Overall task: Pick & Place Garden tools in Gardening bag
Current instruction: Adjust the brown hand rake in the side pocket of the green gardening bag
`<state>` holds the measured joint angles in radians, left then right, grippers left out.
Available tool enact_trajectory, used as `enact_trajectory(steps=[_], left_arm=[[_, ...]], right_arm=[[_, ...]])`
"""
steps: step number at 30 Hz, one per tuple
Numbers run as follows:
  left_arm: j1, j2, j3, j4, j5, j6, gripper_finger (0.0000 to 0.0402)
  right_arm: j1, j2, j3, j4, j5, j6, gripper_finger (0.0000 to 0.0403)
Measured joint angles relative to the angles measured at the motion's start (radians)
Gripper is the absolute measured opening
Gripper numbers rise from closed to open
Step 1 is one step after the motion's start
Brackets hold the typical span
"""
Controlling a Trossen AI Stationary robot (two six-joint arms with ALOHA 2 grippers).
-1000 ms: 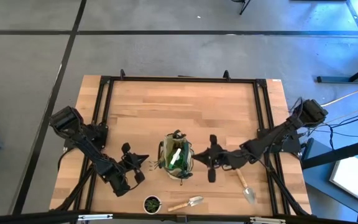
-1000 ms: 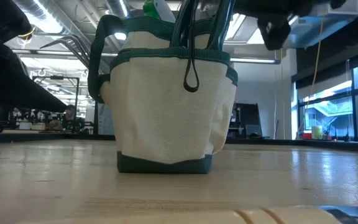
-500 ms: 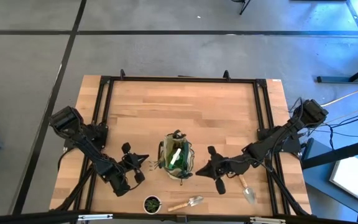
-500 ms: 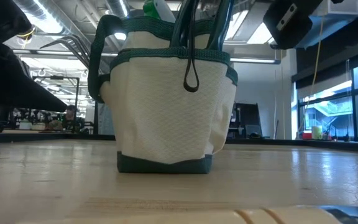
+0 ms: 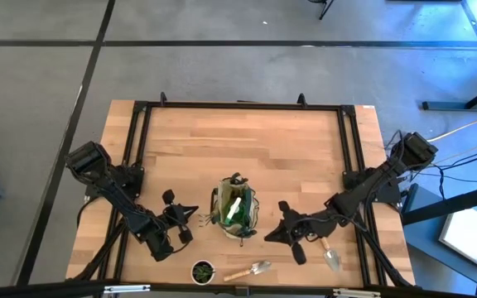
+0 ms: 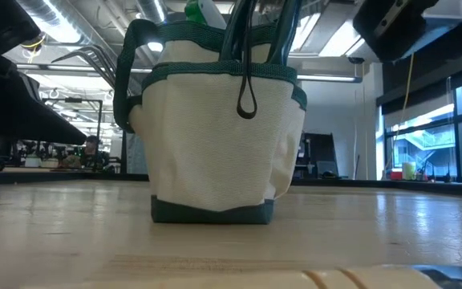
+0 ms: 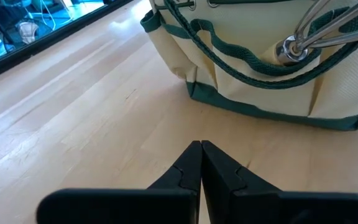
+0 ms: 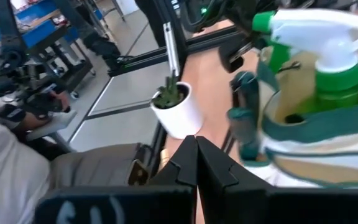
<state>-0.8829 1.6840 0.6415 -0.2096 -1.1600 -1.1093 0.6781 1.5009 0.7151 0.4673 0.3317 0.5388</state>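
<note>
The right end effector (image 5: 272, 237), closed and empty, has swung from beside the bag (image 5: 236, 212) toward the trowel (image 5: 256, 269), nearer than the closed left end effector (image 5: 195, 212).

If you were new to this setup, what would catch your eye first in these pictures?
The gardening bag standing mid-table, a green spray bottle poking out of its mouth. Both grippers flank it with fingers shut: the left gripper on one side, the right gripper on the other. Two trowels lie near the front edge.
</note>
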Motion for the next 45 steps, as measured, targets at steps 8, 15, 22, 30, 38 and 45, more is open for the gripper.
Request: enact_trajectory(steps=[8, 15, 22, 30, 38, 45], left_arm=[[0.000, 0.000, 0.000, 0.002, 0.000, -0.002, 0.0003], [0.000, 0.000, 0.000, 0.012, -0.005, -0.003, 0.0003], [0.001, 0.000, 0.000, 0.024, -0.006, -0.002, 0.0002], [0.001, 0.000, 0.000, 0.038, -0.006, 0.043, 0.0002], [0.001, 0.000, 0.001, 0.087, 0.041, 0.161, 0.0008], [-0.002, 0.000, 0.001, 0.137, 0.002, 0.156, 0.0002]], right_arm=[[0.055, 0.000, 0.000, 0.017, 0.000, 0.049, 0.0034], [0.077, 0.000, 0.000, 0.054, 0.016, 0.048, 0.0085], [0.076, 0.041, 0.000, 0.130, -0.003, 0.049, 0.0143], [0.074, 0.101, 0.000, 0.161, -0.019, 0.063, 0.0156], [0.075, 0.136, 0.000, 0.115, -0.030, 0.093, 0.0156], [0.068, 0.141, 0.000, 0.114, -0.029, 0.093, 0.0156]])
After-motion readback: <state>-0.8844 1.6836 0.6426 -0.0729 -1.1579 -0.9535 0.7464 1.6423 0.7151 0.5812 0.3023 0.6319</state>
